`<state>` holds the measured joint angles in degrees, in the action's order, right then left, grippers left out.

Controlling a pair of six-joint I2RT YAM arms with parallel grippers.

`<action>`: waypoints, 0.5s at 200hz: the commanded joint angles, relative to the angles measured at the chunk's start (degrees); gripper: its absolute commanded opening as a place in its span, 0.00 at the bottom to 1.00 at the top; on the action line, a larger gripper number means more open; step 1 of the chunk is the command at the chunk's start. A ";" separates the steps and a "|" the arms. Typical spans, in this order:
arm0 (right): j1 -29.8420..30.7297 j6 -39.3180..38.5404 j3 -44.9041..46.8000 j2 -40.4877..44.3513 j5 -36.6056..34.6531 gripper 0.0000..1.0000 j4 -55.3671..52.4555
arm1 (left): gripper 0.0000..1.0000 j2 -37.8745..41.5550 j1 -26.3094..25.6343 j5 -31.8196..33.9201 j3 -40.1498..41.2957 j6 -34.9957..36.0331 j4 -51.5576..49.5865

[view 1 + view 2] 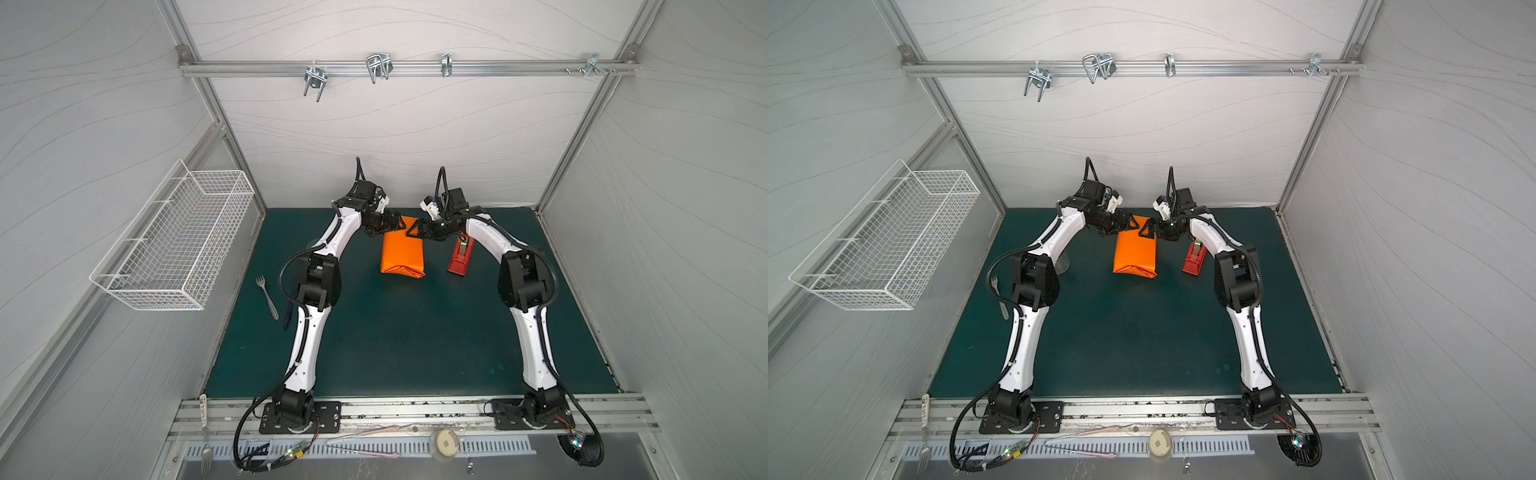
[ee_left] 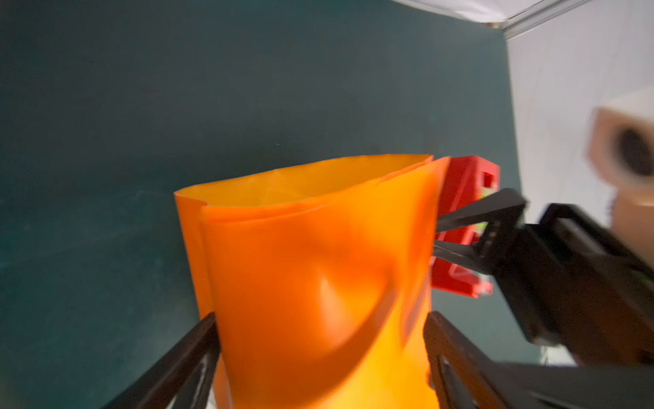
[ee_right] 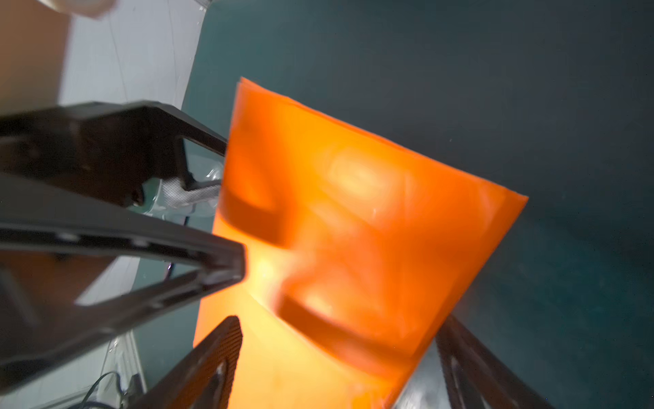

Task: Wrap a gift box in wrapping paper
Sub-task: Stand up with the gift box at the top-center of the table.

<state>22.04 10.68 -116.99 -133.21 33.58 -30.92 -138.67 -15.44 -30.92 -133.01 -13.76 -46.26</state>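
Gift box, presumably inside wrapping paper [image 1: 402,253]

- wrapping paper [image 1: 402,253]: glossy, smooth orange sheet, softly dented
- counter [image 1: 395,340]: matt dark green surface
- tape dispenser [image 1: 458,262]: shiny red plastic
- basket [image 1: 174,245], left of frame: white-coated wire
- fork [image 1: 267,297]: bright metal

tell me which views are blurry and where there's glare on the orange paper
Left wrist view: the wrapping paper is fairly sharp, and so is the right gripper beyond it; only the pale shape at the far right is blurry. Right wrist view: the paper is blurred, with bright washed-out patches and dark shadow bands. In both top views it looks sharper and evenly lit, with no strong glare.
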 commanded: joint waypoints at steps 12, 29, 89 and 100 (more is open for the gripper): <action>0.96 -2.07 6.38 8.76 4.15 0.87 5.59 | 0.90 7.82 -1.56 -4.15 4.65 0.12 4.80; 1.16 -2.98 9.44 11.05 4.12 0.87 7.54 | 0.90 9.49 -1.78 -3.99 7.36 0.23 6.24; 2.48 -6.74 18.59 17.19 4.04 0.86 12.76 | 0.90 13.33 -1.89 -4.02 14.81 0.63 9.21; 2.56 -7.43 20.23 18.34 3.96 0.86 14.08 | 0.89 14.18 -1.88 -4.15 16.47 0.53 10.28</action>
<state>22.90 6.81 -99.24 -118.76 34.83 -21.91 -127.85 -16.08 -32.08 -118.69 -13.69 -40.16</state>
